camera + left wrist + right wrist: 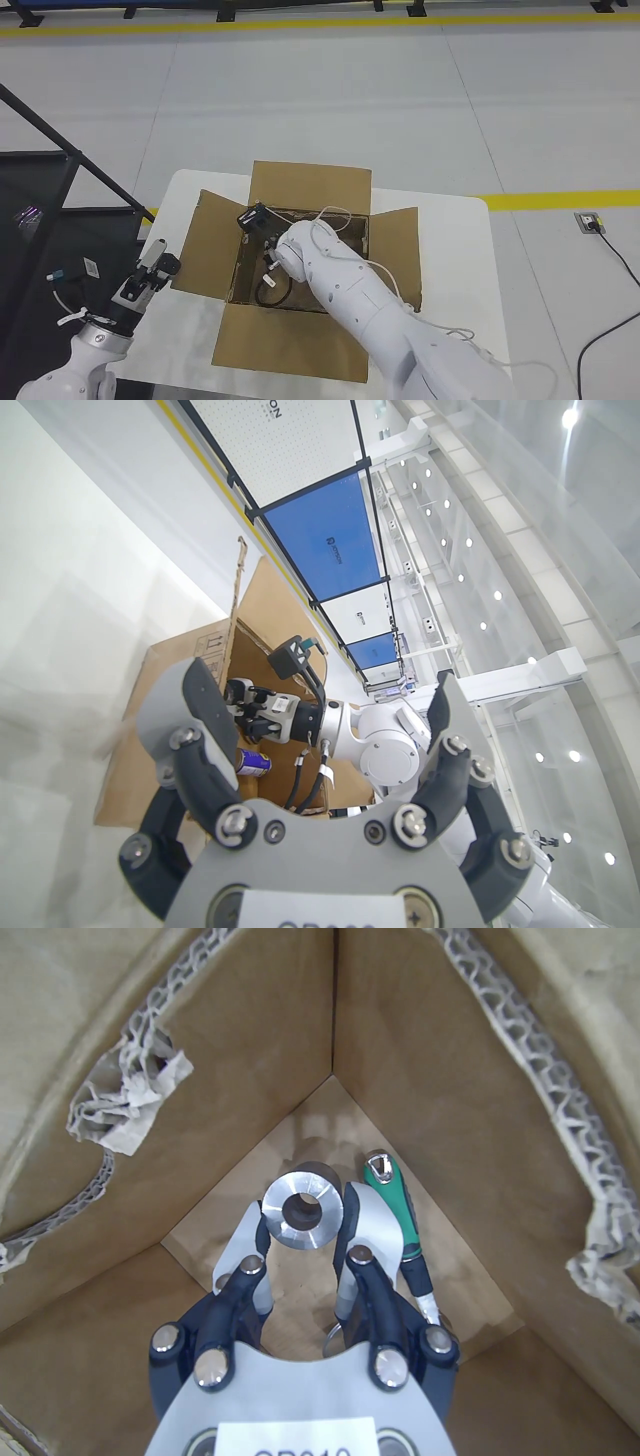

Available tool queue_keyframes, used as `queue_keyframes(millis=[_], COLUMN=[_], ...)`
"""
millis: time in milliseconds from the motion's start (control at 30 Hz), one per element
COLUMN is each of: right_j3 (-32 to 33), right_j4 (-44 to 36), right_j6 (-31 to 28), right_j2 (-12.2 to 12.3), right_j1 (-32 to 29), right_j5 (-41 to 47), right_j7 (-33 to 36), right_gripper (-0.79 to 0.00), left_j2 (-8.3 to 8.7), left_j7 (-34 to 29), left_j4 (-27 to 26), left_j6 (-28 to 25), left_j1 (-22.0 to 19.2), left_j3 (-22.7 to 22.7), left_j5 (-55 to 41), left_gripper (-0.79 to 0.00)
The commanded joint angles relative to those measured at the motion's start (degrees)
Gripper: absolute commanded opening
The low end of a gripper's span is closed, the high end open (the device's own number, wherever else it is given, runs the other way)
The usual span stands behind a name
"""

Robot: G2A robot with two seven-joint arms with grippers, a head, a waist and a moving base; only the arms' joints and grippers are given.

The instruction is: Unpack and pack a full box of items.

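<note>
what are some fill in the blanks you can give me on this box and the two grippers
1. The right gripper is inside the cardboard box, closed on a hollow ____ cylinder.
2. The tool lying beside it on the box floor has a ____ handle.
3. The left gripper is outside the box with its jaws ____.
4. The can lying in the box is ____.

Missing words: metal; green; open; blue

The box (pixel 425 1078) corner and green-handled tool (pixel 395 1208) are clear of the metal cylinder (pixel 320 1234).
</note>
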Motion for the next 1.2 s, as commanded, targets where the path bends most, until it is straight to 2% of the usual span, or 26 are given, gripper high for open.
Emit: queue_keyframes(millis=[0, 267, 433, 633, 833, 1033, 1100, 1167], right_j3=[0.2, 2.0, 3.1, 5.7, 11.9, 20.3, 22.9, 24.4], right_j4=[-0.8, -6.2, -14.2, -32.3, -56.1, -74.9, -78.7, -79.7], right_j6=[0.3, 1.4, 6.6, 15.8, 21.1, 20.0, 16.0, 14.8], right_j2=[0.3, 2.5, 4.7, 9.6, 16.6, 21.5, 22.6, 23.0], right_j1=[0.0, -0.4, -2.0, -7.0, -17.6, -29.7, -32.9, -34.0], right_j5=[-0.2, -1.4, -4.5, -12.4, -25.6, -35.6, -35.8, -36.0], right_j7=[0.6, 1.7, 3.3, 10.9, 22.2, 28.2, 28.8, 30.5], right_gripper=[-0.785, -0.785, -0.785, -0.785, -0.785, -0.785, -0.785, -0.785], left_j2=[0.07, 0.33, 0.48, 0.65, 0.81, 0.96, 1.02, 1.04], left_j7=[-0.1, -0.4, -0.5, -0.5, -0.5, -0.6, -0.6, -0.5], left_j4=[0.2, 0.8, 1.0, 1.1, 1.1, 1.2, 1.2, 1.1], left_j6=[0.1, 0.2, 0.2, 0.1, -0.1, 0.0, -0.1, 0.0], left_j1=[-0.3, -1.3, -1.4, -1.4, -1.4, -1.4, -1.3, -1.2], left_j3=[0.0, 0.3, 0.4, 0.3, 0.3, 0.4, 0.4, 0.3], left_j5=[-0.2, -0.3, -0.3, -0.6, -0.9, -1.1, -1.0, -0.9], left_gripper=[0.000, 0.000, 0.000, 0.000, 0.000, 0.000, 0.000, 0.000])
